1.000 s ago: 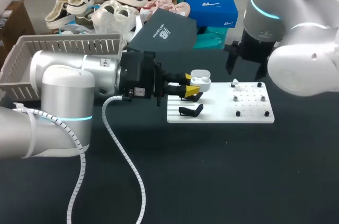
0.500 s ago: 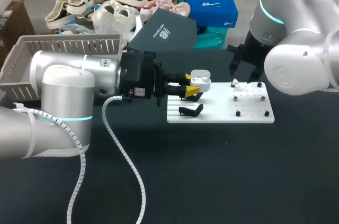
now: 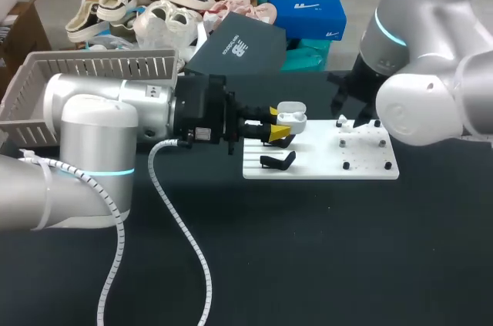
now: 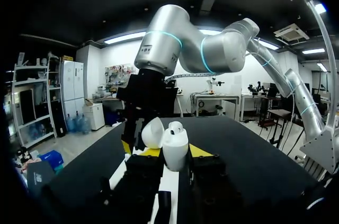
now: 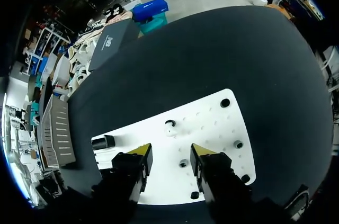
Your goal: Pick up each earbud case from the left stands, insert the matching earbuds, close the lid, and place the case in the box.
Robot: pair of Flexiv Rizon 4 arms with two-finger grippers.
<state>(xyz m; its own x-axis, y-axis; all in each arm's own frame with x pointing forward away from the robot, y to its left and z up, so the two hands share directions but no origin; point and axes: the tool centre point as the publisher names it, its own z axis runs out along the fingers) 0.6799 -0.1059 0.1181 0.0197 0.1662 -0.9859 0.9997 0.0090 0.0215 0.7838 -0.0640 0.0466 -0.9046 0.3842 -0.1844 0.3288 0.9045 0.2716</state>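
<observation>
Earbud case (image 3: 291, 116), white glossy plastic with its rounded lid flipped open, sat at the centre of the head view. The yellow-tipped fingers of your left gripper (image 3: 280, 129) clamped it from both sides and held it just above the left edge of the flat white peg board (image 3: 370, 169).

Your right gripper (image 5: 169, 155) hung over that board, fingers spread and holding nothing, with the small white earbud (image 5: 169, 124) lying just ahead of them.

To do this pick well, I judge you needed to centre that earbud between the right fingers and come straight down. Pinch lightly so it didn't squirt out, and keep the earbud case level with its lid out of the way.

A white logo showed on the dark grey box lid (image 3: 239, 50) in the upper middle of the frame; I leave it unread. No print could be made out on case or board.
</observation>
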